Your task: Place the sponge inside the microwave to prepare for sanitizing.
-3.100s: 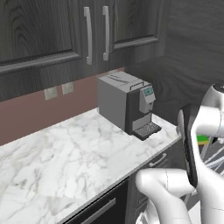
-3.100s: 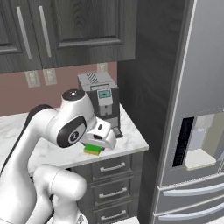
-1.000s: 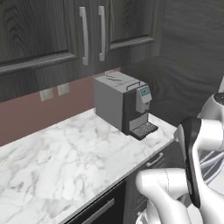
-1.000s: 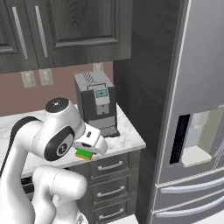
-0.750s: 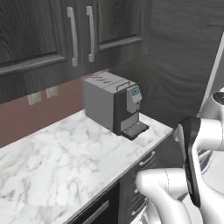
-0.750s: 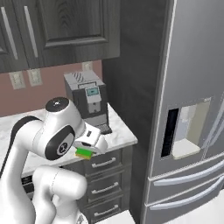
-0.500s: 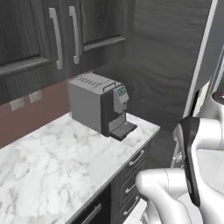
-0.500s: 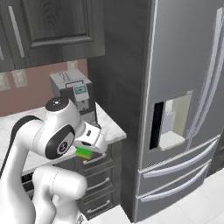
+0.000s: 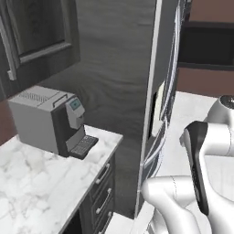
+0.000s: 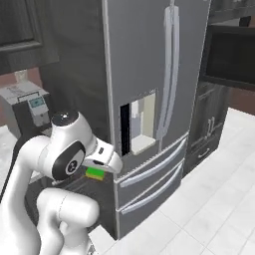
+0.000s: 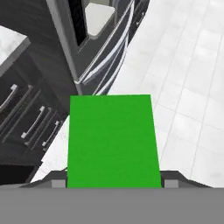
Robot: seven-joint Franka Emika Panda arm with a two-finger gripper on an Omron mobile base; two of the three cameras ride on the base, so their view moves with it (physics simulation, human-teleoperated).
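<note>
Nearest in the hand view: one sponge (image 11: 111, 142), a flat rectangular block with a bright green, matte, untextured top, sitting between the finger tips of the gripper (image 11: 112, 183). The tips themselves are mostly cut off by the bottom of the picture, just two small dark-grey nubs at either side of the sponge, so the jaws are part-spread and closed on the sponge. In the right base view the sponge (image 10: 95, 174) shows as a thin green slab with a yellow lower edge, tucked under the white wrist; the fingers are hidden behind the glossy white arm there.

Below it, a floor (image 11: 192, 83) of pale square tiles, smooth and slightly shiny.

Next, dark woodgrain drawers (image 9: 103, 192) with curved silver bar handles (three handles countable in the left base view). On top, a white marble counter (image 9: 41, 183) with grey veining.

One coffee machine (image 9: 50, 119) stands on the counter: boxy, matte grey, black front, small blue screen, ribbed drip tray.

Beyond that, one tall steel-grey fridge (image 10: 144, 99), brushed finish, two long vertical handles, a recessed dispenser niche, two drawer fronts with curved bars.

Farthest, at the right edge of the right base view, the microwave (image 10: 232, 57): dark glass rectangle in a black frame, built into dark cabinetry, partly cropped; handle and panel not discernible.
</note>
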